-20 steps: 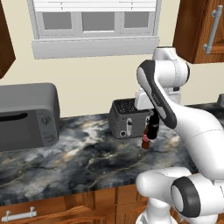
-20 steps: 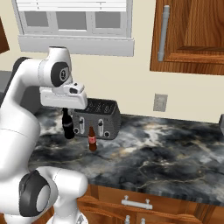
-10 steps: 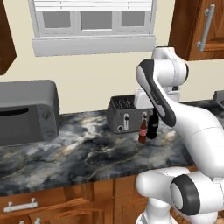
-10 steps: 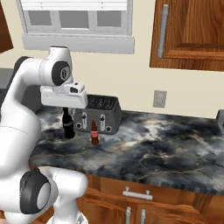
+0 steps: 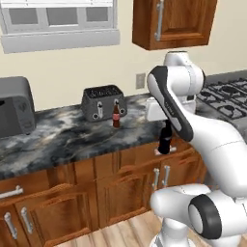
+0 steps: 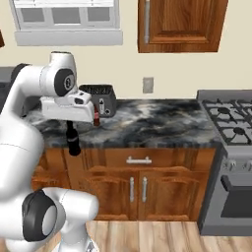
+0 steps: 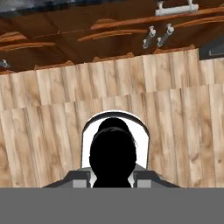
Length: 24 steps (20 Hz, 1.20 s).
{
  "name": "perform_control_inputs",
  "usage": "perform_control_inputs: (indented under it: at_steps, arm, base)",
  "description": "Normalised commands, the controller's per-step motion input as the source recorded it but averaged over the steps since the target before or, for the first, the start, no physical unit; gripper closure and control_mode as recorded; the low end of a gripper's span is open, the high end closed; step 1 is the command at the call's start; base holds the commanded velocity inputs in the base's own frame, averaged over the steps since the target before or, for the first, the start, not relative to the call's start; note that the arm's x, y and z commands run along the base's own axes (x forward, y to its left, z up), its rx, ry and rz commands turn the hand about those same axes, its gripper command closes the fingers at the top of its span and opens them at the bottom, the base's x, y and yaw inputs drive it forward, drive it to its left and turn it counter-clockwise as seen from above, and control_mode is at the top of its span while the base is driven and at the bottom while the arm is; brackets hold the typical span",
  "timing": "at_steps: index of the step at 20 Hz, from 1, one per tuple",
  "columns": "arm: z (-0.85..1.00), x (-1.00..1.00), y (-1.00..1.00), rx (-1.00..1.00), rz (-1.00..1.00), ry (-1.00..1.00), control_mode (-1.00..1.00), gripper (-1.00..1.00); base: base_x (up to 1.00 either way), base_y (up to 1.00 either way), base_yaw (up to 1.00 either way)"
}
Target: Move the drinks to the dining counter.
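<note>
One bent arm points its gripper (image 5: 165, 149) straight down, clamped on a dark bottle (image 5: 165, 140).

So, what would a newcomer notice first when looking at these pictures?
First, the big white arm: its end effector is shut on a dark bottle, which hangs past the counter edge in front of the wooden cabinets. Next, a small brown bottle with a red label stands on the marbled counter, right beside the toaster.
</note>
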Motion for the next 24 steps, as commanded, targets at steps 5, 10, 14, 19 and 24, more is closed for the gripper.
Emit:
perform_control_inputs:
  at_steps: [5, 10, 14, 19, 24]
  arm:
    - [0.0, 0.0, 0.0, 0.0, 0.0, 0.0, 1.0, 1.0]
    - [0.0, 0.0, 0.0, 0.0, 0.0, 0.0, 1.0, 1.0]
    - [0.0, 0.0, 0.0, 0.0, 0.0, 0.0, 1.0, 1.0]
    - [0.0, 0.0, 0.0, 0.0, 0.0, 0.0, 1.0, 1.0]
    - [0.0, 0.0, 0.0, 0.0, 0.0, 0.0, 1.0, 1.0]
  base:
    - [-1.0, 0.0, -0.71]
    - [-0.82, 0.09, -0.85]
    - [-0.7, 0.17, -0.9]
    - [-0.54, 0.15, -0.94]
    - [-0.3, 0.14, -0.98]
